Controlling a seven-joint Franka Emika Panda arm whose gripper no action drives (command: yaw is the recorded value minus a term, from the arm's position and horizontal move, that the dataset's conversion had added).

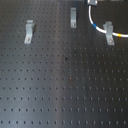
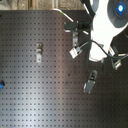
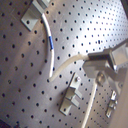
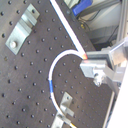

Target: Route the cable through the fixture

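I am holding the cable (image 4: 59, 60) in the end effector (image 4: 94, 67), which is clamped narrow on the white cord in both wrist views. From the grip the cable is curving down in an arc to a blue band (image 3: 51, 43) and running on into a metal clip (image 3: 34, 14) bolted to the perforated tabletop (image 1: 60, 90). In the first exterior view, the cable is already sitting at the clip (image 1: 108, 31) nearest the first exterior view's right edge, with yellow marks just past it.

To do this step well, I am judging that I should keep the cord low and lightly taut, then carry it toward the next clip (image 1: 74, 16), beside the threaded one, lining it with the slot before lowering. Too much pull could drag it out of the threaded clip. A third clip (image 1: 29, 31) is standing farthest from that one.

I am reading no brand, label or writing anywhere; the blue disc (image 2: 120, 7) on the arm is bearing no legible text.
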